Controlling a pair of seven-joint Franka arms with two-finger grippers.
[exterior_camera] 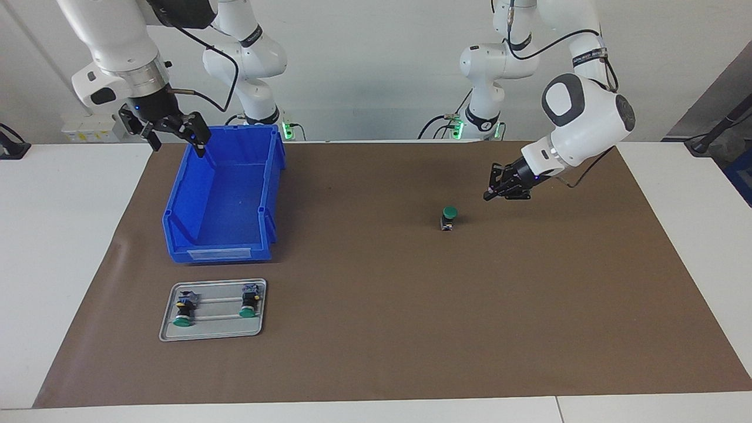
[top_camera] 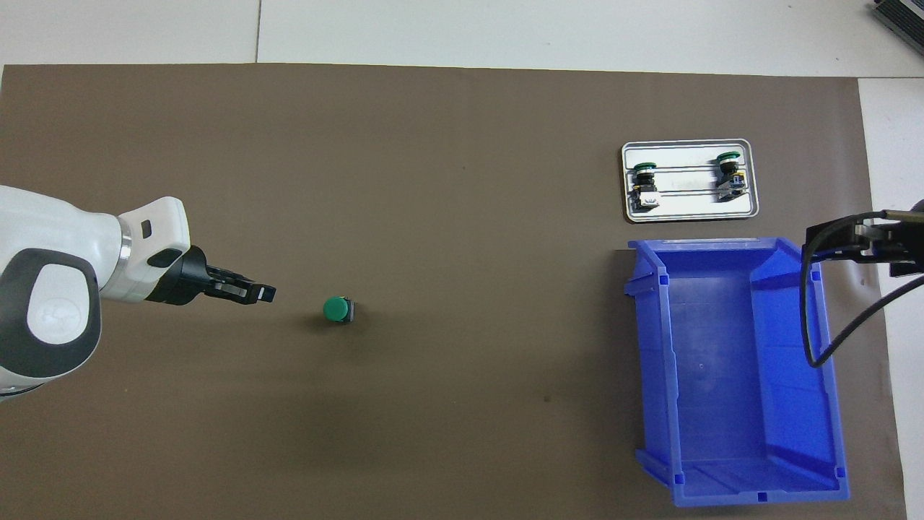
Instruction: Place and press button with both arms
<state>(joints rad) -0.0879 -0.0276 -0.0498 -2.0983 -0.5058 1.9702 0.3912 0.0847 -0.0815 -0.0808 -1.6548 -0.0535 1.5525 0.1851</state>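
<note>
The left gripper is hanging with its jaws closed on nothing, low over the brown mat just beside the button, toward the left arm's end of the table. The button is standing upright on the mat, green cap up, clear of the fingertips. The right gripper is waiting with jaws spread wide above the blue bin. Farther from the robots than the bin, a grey tray is holding two more buttons lying on their sides.
</note>
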